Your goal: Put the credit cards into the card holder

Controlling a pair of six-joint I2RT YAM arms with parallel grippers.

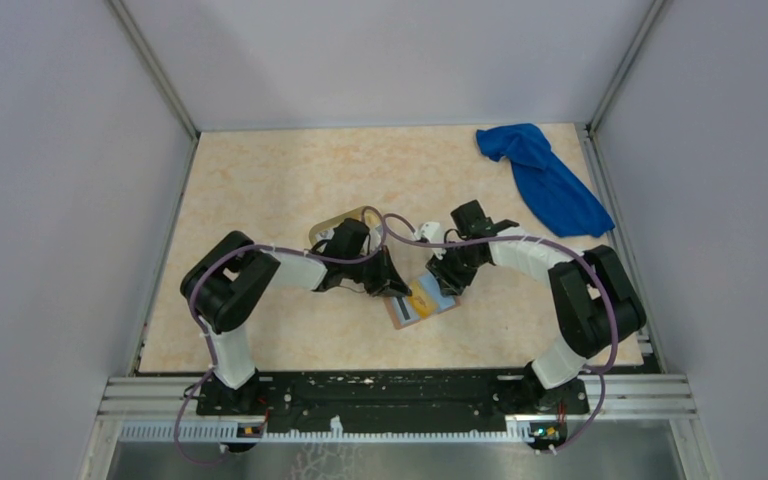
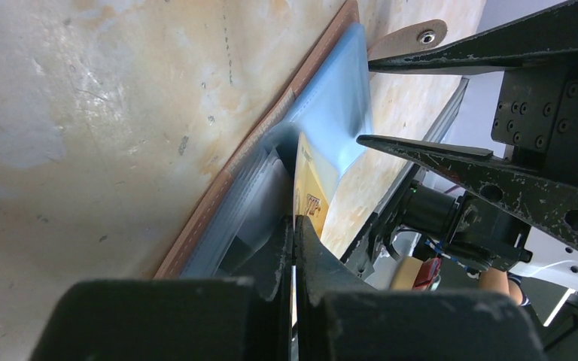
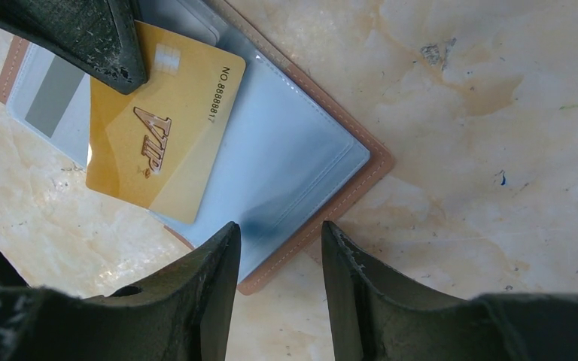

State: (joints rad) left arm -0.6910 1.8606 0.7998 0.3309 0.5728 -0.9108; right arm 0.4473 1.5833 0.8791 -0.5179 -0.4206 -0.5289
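Observation:
The card holder lies open on the table, tan rim, grey-blue slots; it also shows in the right wrist view and the left wrist view. My left gripper is shut on a yellow-orange VIP credit card, seen edge-on in the left wrist view, and holds it over the holder's slots. A grey-striped card sits in a slot beneath. My right gripper is open, its fingers straddling the holder's near edge without gripping it.
A blue cloth lies at the back right. A pale oval tray peeks out behind the left arm. Grey walls enclose the table on three sides.

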